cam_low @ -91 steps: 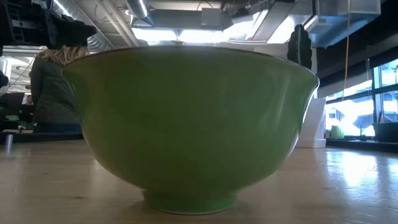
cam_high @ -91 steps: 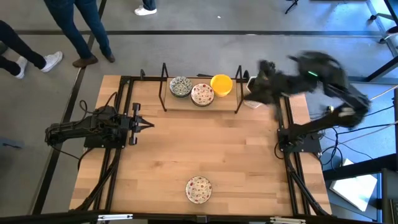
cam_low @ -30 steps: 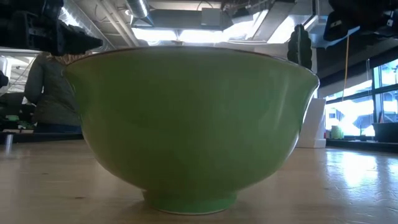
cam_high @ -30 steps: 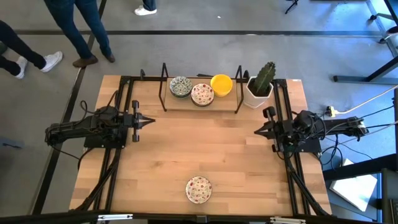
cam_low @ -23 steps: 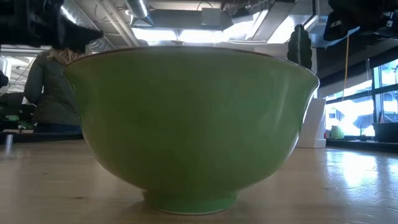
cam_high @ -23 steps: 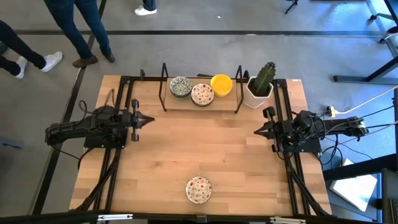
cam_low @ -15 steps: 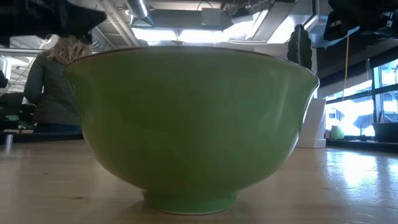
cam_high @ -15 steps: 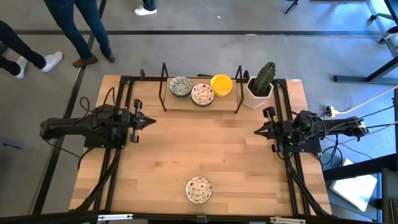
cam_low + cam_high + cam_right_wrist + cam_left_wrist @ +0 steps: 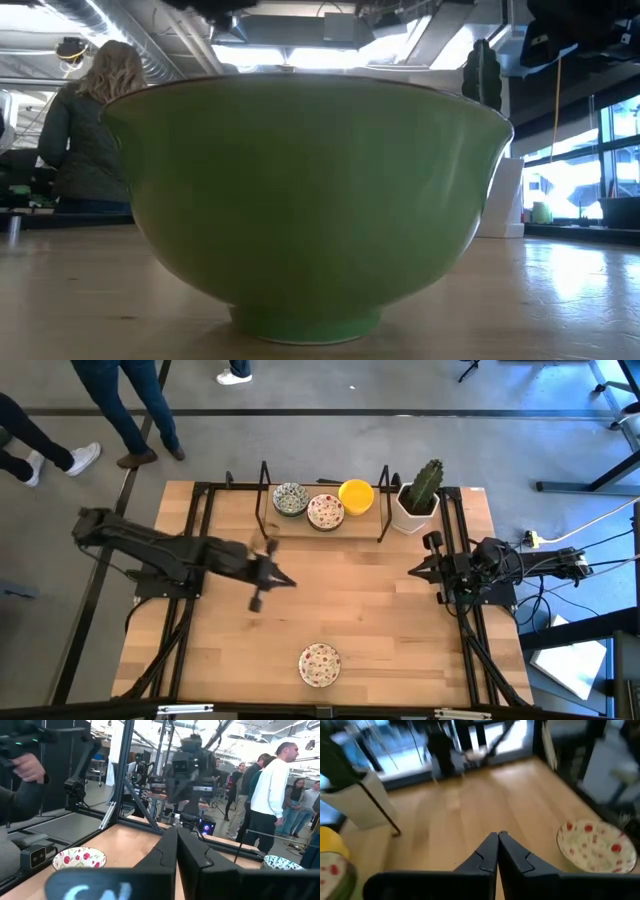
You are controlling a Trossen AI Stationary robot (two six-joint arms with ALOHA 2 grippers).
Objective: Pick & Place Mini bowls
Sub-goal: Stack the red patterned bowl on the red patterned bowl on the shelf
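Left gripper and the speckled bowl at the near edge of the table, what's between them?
Bare wood only. In the high view the left gripper, shut, is over mid-table, and nothing lies between it and the speckled bowl.

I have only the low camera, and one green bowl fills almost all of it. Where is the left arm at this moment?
Observer: The left gripper reaches over the middle of the table, shut and holding nothing.
Operator: And the right arm?
Observer: The right gripper waits at the table's right side, also shut and empty.
Operator: Which bowls do you see from above?
Observer: Four places: a lone speckled bowl near the front edge, and in a row at the back a green-blue patterned bowl, a second speckled bowl and a yellow bowl.
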